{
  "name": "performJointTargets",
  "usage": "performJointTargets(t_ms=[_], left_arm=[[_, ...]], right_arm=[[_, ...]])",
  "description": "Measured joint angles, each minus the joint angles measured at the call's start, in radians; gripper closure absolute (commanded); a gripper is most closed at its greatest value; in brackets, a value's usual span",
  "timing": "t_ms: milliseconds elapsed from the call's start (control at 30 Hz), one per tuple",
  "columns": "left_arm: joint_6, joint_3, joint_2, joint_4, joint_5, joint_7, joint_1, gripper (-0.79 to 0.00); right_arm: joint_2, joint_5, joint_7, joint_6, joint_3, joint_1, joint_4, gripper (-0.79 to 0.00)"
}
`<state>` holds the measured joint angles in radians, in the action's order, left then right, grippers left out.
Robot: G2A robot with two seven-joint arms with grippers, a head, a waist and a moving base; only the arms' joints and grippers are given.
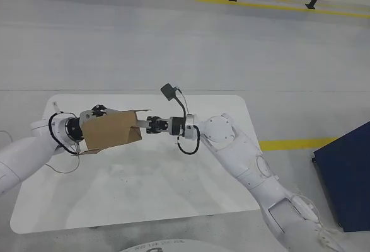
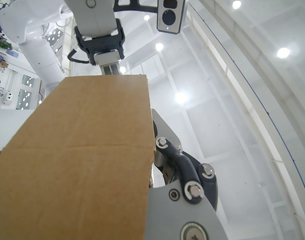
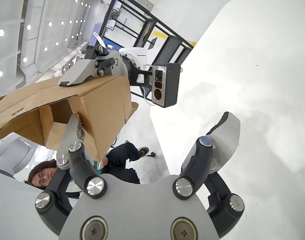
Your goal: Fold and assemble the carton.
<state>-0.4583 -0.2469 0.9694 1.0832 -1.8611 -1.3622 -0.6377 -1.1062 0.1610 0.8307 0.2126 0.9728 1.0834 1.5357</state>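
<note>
A brown carton, part unfolded with loose flaps, hangs above the left part of the white table. My left gripper is shut on its left end. One of its fingers lies flat on the carton's outer panel, and another finger shows beside the carton. My right gripper is at the carton's open right end. It stands wide open, with one finger touching a flap edge and the other over the table.
A dark blue block stands on the floor to the table's right. A black metal rack stands beyond the table. The table surface below and in front of the carton is bare white.
</note>
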Motion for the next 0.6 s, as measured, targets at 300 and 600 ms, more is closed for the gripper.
performJointTargets(t_ms=[300, 600], left_arm=[[0.030, 0.020, 0.012, -0.064, 0.038, -0.030, 0.020, 0.000], [0.041, 0.032, 0.028, -0.098, 0.064, -0.041, 0.025, 0.000]], right_arm=[[0.000, 0.062, 0.019, 0.083, 0.028, 0.019, 0.010, -0.785], [0.010, 0.145, 0.077, 0.212, 0.078, 0.065, 0.025, -0.785]])
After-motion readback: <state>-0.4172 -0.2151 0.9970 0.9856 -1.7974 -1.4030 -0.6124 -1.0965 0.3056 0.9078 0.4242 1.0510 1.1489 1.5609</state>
